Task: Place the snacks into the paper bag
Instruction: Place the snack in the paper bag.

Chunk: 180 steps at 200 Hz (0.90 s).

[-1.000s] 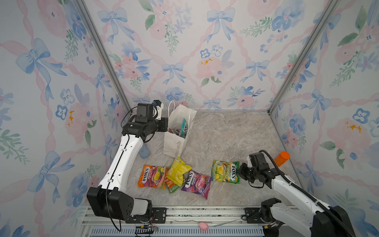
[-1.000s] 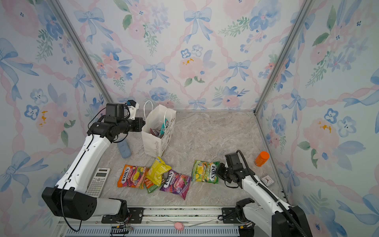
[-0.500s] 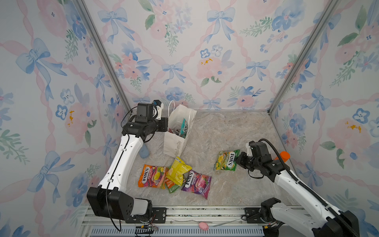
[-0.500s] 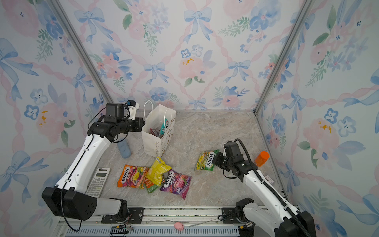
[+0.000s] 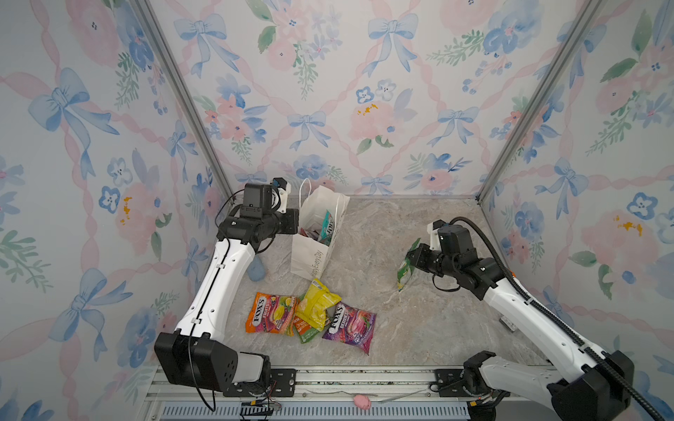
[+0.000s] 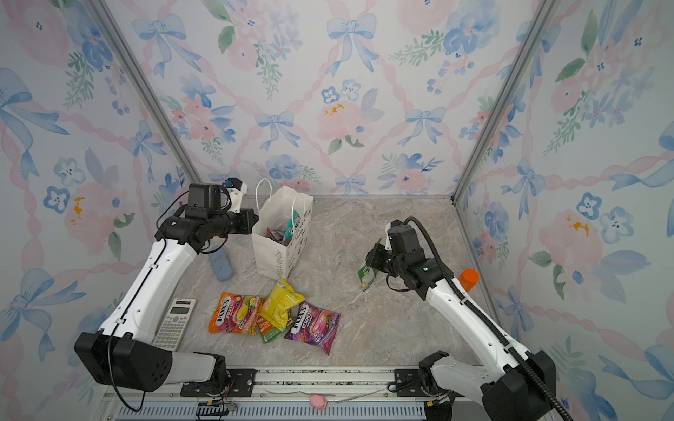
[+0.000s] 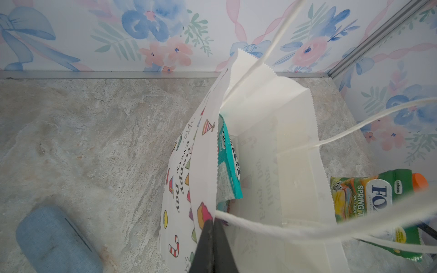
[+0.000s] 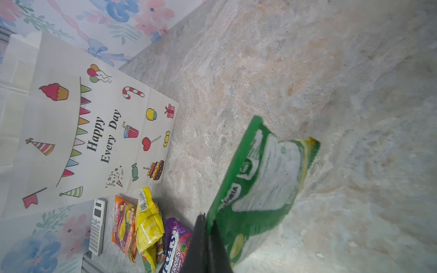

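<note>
Lifted off the desk (image 5: 419,328) since a second ago, the green packet (image 8: 260,179) hangs in the air, one edge clamped in the right fingers (image 8: 201,236). Nearest, four packets lie in a touching cluster: an orange packet (image 5: 271,313), a yellow packet (image 5: 315,304), a purple packet (image 5: 348,324) and a small packet (image 5: 305,331) tucked under the yellow. One calculator (image 6: 175,322) sits beside them. Farther back, the left fingers (image 7: 208,236) pinch the rim of the upright paper bag (image 5: 308,251), which holds a teal packet (image 7: 228,160) and a dark red packet (image 6: 274,233).
</note>
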Available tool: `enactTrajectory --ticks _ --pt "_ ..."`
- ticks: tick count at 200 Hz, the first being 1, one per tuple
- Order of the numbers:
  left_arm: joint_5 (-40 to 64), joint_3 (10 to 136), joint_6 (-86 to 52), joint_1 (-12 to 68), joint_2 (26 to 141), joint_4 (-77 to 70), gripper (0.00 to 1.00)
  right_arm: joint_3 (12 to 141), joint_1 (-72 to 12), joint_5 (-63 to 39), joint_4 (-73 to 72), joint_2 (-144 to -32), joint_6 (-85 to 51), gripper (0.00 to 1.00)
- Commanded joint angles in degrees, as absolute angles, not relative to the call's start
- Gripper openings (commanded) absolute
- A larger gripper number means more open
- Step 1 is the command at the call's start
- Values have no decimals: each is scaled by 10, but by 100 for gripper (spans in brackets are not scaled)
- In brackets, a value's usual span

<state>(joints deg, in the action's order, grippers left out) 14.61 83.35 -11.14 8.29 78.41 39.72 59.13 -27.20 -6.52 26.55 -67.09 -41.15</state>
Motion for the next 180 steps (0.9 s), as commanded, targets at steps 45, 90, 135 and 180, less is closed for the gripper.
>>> enactTrajectory --ticks 45,90,135,180 --pt "161 829 -108 88 765 375 0 748 -302 -37 187 -740 -364 0" --pt "160 827 -108 88 762 374 0 885 -325 -39 194 -813 -314 0" --pt "163 824 -108 88 760 372 0 1032 -344 -40 213 -884 -268 0" --pt "163 825 -107 88 761 371 0 1172 -354 -45 227 -958 -246 0"
